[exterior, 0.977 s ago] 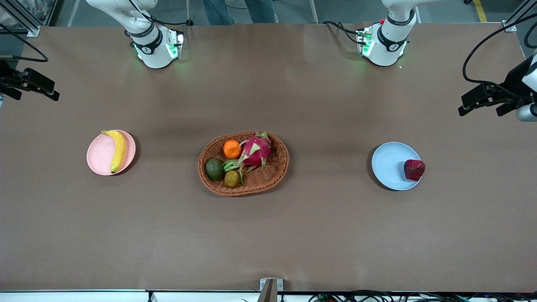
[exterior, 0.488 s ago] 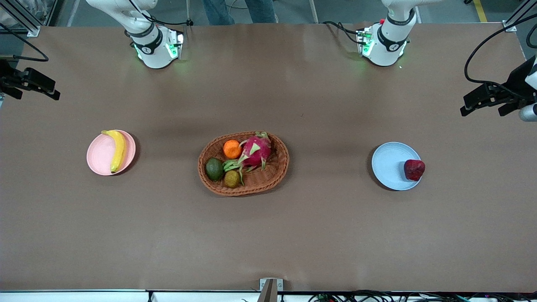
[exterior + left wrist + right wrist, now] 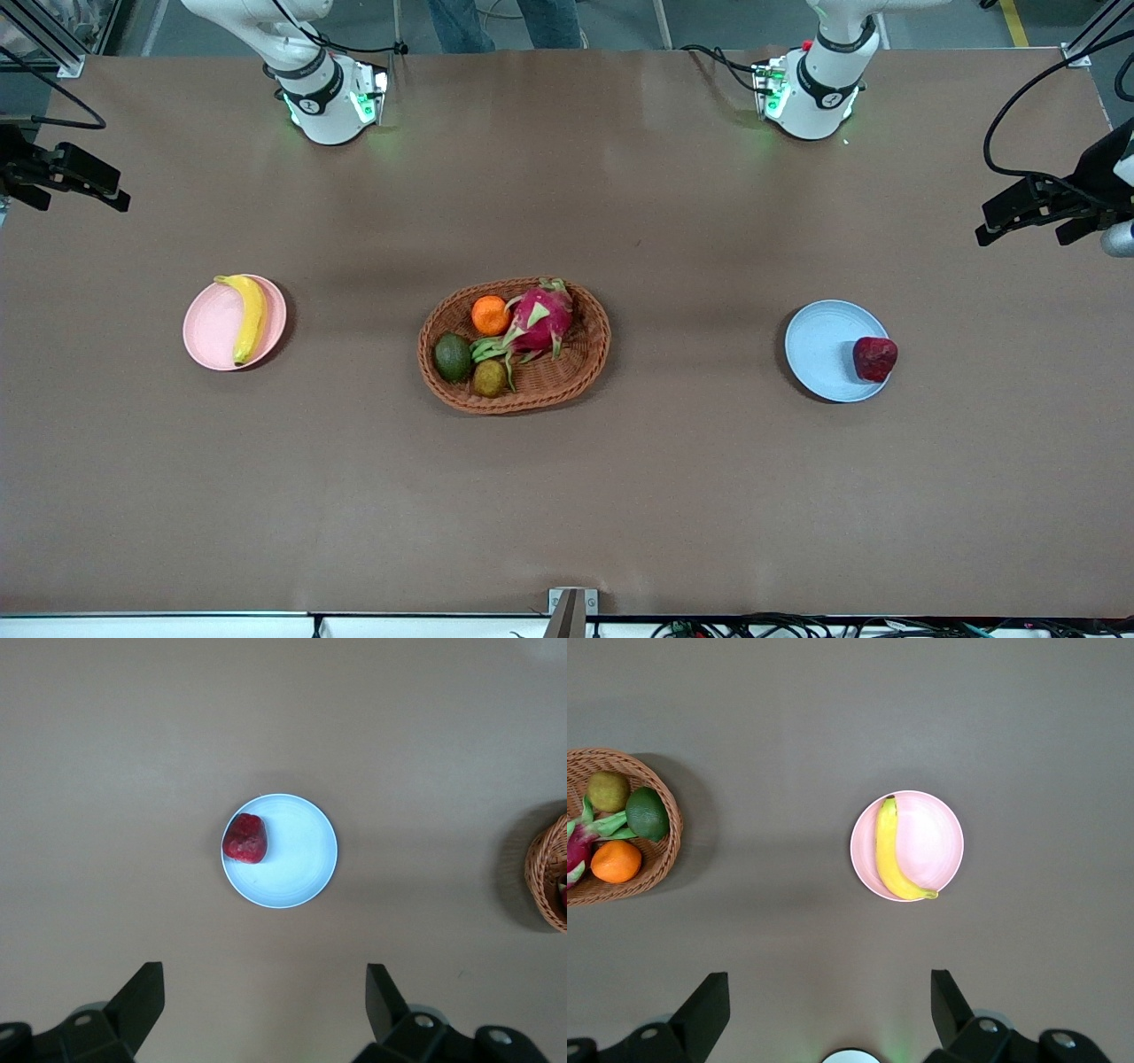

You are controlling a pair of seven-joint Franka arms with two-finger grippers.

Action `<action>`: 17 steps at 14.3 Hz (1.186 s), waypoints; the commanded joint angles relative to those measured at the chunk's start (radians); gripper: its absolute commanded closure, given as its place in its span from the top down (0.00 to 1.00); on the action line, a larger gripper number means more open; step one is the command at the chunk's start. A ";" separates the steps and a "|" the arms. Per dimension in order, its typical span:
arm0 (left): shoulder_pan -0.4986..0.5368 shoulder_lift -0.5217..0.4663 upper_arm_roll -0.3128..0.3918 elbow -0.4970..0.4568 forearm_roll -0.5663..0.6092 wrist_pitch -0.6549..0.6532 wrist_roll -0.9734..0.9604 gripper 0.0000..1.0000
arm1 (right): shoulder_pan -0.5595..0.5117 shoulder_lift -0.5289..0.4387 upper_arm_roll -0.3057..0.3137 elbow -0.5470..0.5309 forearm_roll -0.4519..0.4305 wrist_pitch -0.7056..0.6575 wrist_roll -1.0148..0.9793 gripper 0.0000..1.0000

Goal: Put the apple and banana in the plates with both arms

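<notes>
Fruit plated, both grippers spread and raised.
The banana lies in the pink plate; the apple sits at the blue plate's rim. The left gripper and the right gripper hang high over the bench.

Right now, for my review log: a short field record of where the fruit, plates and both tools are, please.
banana: lying on the pink plate, banana toward the right arm's end of the table
apple: on the blue plate, apple at its rim toward the left arm's end
basket: between the plates, holds other fruit
left tool: open, empty, high over the blue plate
right tool: open, empty, high over the pink plate
task state: both fruits placed
</notes>
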 commanded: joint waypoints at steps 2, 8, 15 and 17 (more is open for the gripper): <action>-0.004 -0.007 0.004 0.011 0.015 0.001 0.006 1.00 | -0.001 -0.032 -0.002 -0.030 0.016 0.007 -0.009 1.00; -0.005 -0.007 0.002 0.011 0.016 0.001 0.006 1.00 | -0.006 -0.029 -0.008 -0.028 0.019 0.019 -0.009 1.00; -0.008 -0.008 0.000 0.011 0.015 0.001 0.006 1.00 | -0.030 -0.036 -0.005 -0.030 0.049 0.023 -0.012 1.00; -0.008 -0.007 0.000 0.011 0.016 0.001 0.006 1.00 | -0.026 -0.035 -0.009 -0.036 0.046 0.025 -0.024 1.00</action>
